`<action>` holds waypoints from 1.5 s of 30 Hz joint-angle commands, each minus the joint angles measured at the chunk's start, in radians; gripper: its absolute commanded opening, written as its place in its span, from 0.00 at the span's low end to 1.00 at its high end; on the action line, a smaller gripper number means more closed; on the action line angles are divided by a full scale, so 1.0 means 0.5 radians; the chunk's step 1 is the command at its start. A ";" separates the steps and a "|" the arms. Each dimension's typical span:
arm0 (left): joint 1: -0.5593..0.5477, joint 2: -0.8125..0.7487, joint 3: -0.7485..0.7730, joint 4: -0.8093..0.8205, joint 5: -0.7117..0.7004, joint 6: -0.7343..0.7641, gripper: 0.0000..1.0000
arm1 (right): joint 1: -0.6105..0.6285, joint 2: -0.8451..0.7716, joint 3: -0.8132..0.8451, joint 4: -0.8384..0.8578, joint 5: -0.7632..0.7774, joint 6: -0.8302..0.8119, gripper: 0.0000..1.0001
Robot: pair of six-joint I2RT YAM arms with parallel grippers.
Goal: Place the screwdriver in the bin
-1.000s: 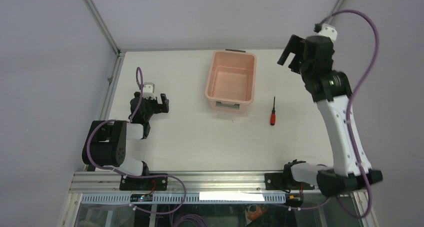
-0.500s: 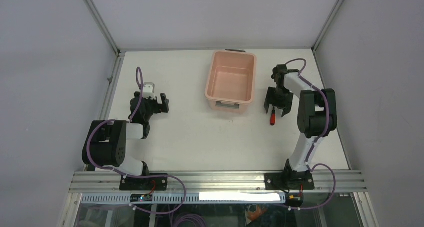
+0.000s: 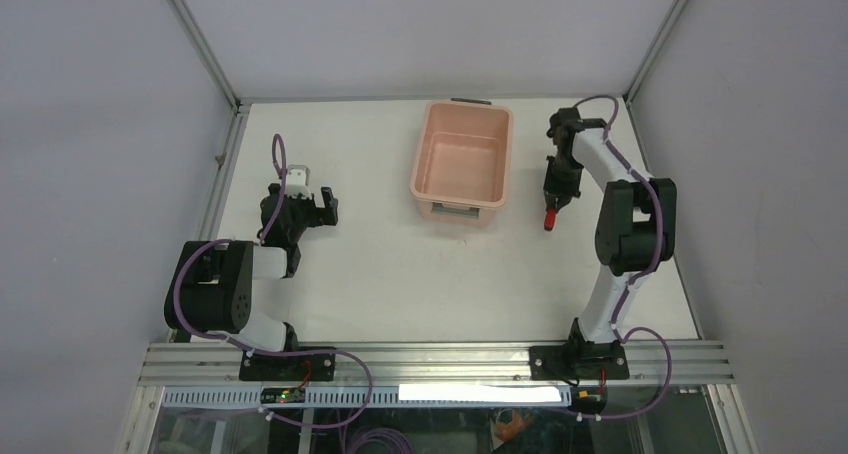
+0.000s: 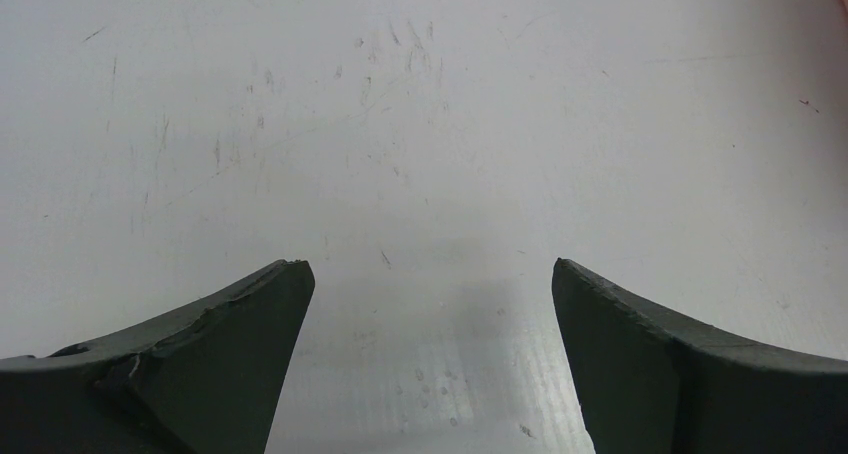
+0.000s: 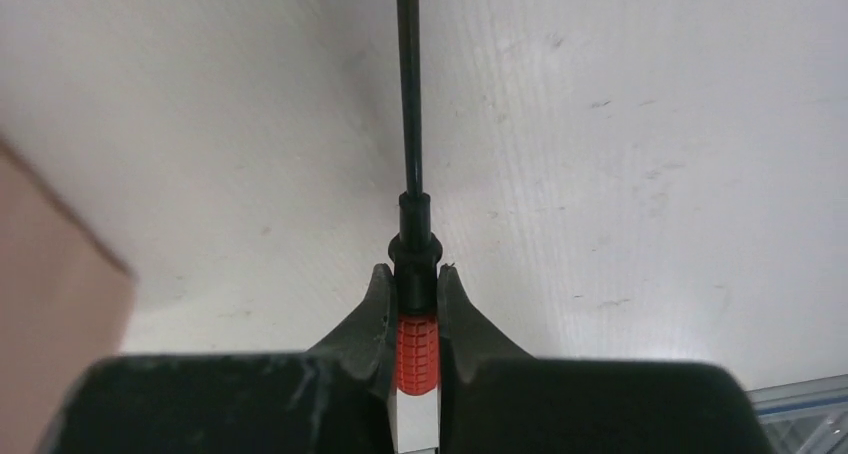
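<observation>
Right claw (image 5: 415, 309) has dropped and clamped on the screwdriver (image 5: 416, 352) handle, just right of the bin (image 3: 416, 164) (lift unclear); grasp done, carry next. Left claw (image 4: 430, 266) wide, idle over desk (image 4: 420, 124)

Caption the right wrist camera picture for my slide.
Right gripper shut on the screwdriver by its red handle, black shaft pointing ahead over the white table, bin at left edge.

— What changed on the right?
— The right gripper (image 5: 412, 276), spread wide up at two o'clock, dropped to the bin's (image 3: 460, 174) three o'clock and clamped the screwdriver (image 5: 417, 354).
— Screwdriver moved?
— Slightly toward twelve.
</observation>
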 commanded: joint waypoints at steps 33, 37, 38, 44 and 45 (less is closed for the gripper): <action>0.020 -0.003 0.030 0.128 0.023 -0.017 0.99 | 0.931 0.686 1.135 0.206 0.161 0.417 0.00; 0.020 -0.003 0.030 0.128 0.023 -0.017 0.99 | 0.945 0.719 1.037 0.260 0.196 0.459 0.03; 0.020 -0.003 0.030 0.128 0.023 -0.017 0.99 | 0.948 0.722 1.017 0.270 0.222 0.471 0.08; 0.020 -0.003 0.030 0.128 0.023 -0.017 0.99 | 0.954 0.707 0.989 0.257 0.305 0.490 0.48; 0.020 -0.003 0.030 0.128 0.023 -0.017 0.99 | 0.963 0.690 0.994 0.248 0.327 0.489 0.51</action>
